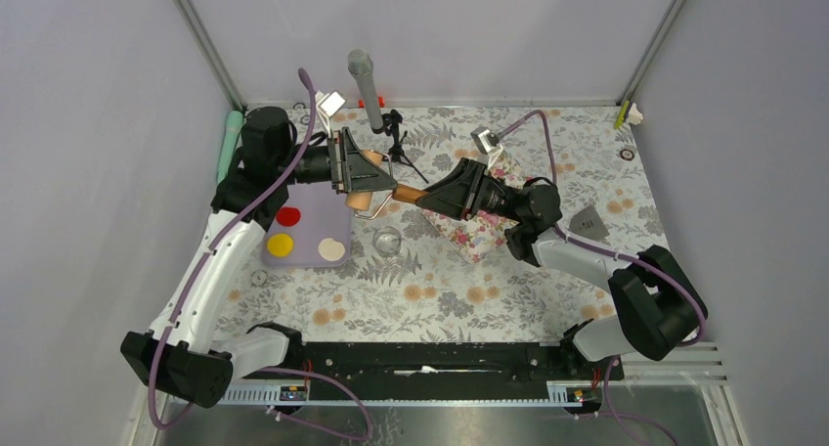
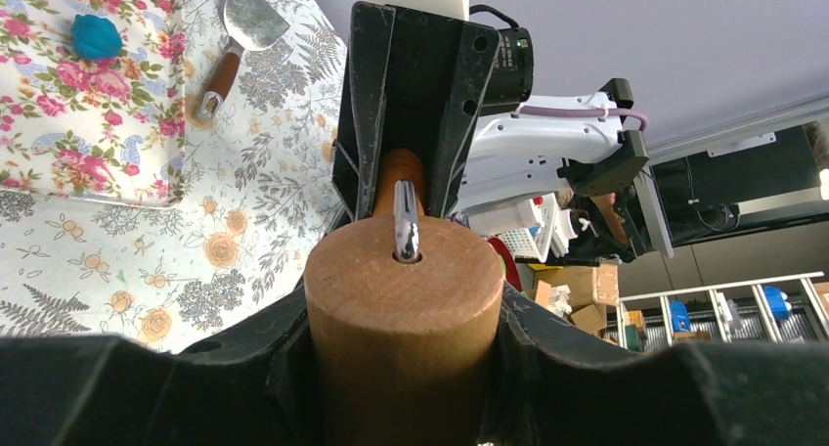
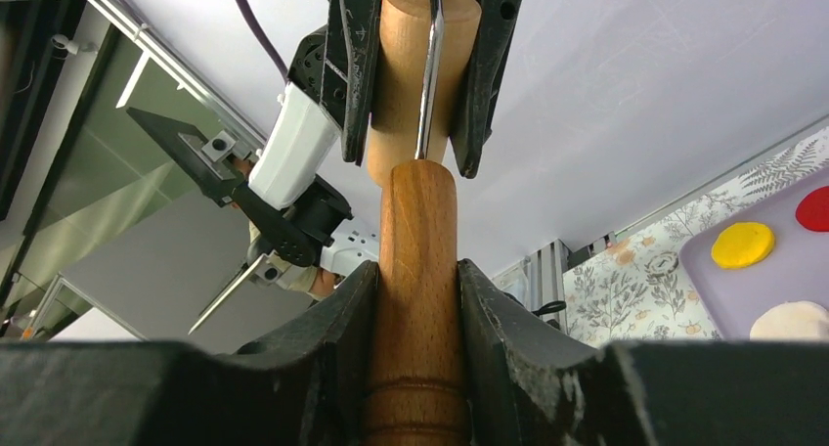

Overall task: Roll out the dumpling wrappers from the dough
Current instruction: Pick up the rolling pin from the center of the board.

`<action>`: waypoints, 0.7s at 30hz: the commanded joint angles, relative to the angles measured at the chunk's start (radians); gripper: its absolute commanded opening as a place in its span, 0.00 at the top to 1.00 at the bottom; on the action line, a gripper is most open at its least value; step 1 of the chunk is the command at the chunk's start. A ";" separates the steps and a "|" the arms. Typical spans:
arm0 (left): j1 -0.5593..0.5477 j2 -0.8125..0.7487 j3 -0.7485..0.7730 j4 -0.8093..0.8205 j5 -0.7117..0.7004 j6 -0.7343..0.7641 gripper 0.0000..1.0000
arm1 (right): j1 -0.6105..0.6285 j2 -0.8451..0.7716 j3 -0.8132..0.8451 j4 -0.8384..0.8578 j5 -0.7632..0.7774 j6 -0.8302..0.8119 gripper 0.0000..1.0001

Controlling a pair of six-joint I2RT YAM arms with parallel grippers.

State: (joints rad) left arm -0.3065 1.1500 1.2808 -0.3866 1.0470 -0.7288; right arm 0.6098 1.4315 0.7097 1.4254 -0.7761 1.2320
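from above, the wooden roller (image 1: 403,193) hangs in the air over the table (image 1: 440,299), caught at both ends: the left gripper (image 1: 358,177) is clamped on its pale drum and the right gripper (image 1: 430,198) on its darker handle, near the floral pink mat (image 1: 471,237) and the purple tray (image 1: 318,216); the dough does not show here. in the left wrist view the left fingers hug the drum (image 2: 403,299) on both sides, the right gripper's jaws close on the handle beyond it, and the dough (image 2: 96,37), one small blue lump, sits on the mat not far from a metal scraper (image 2: 242,21); no dumpling wrappers show here. in the right wrist view the right fingers press the handle (image 3: 418,260) from both sides, with yellow, red and cream discs (image 3: 743,244) on the tray at the right. this looks like a hand-over, so i judge it goes well if one gripper lets go only once the other has the roller firm and level; the handle grip suits rolling, since it leaves the drum free to come down flat on the lump. no brand, label or writing can be read in any view.
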 commanded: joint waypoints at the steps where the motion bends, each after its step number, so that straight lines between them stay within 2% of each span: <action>1: 0.010 0.006 0.030 0.008 -0.007 0.020 1.00 | 0.012 -0.038 0.040 0.027 0.019 -0.037 1.00; 4: 0.013 0.012 0.036 -0.007 -0.017 0.015 1.00 | 0.013 -0.058 0.037 -0.022 0.008 -0.080 1.00; 5: 0.015 0.017 0.039 -0.013 -0.019 0.012 1.00 | 0.013 -0.067 0.038 -0.065 0.006 -0.103 0.94; 8: 0.022 0.031 0.037 -0.023 -0.020 -0.001 1.00 | 0.013 -0.087 0.037 -0.119 0.005 -0.149 0.55; 9: 0.024 0.037 0.036 -0.027 -0.019 -0.002 1.00 | 0.012 -0.092 0.037 -0.131 0.004 -0.160 0.50; 14: 0.026 0.051 0.043 -0.060 0.001 0.030 1.00 | 0.012 -0.108 0.035 -0.140 -0.008 -0.175 0.43; 21: 0.027 0.054 0.049 -0.080 -0.010 0.035 1.00 | 0.013 -0.100 0.031 -0.117 -0.003 -0.166 0.44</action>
State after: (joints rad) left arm -0.2802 1.2095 1.2812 -0.4812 1.0344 -0.7063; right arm 0.6106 1.3602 0.7097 1.2419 -0.7799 1.0870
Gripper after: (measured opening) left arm 0.446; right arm 0.571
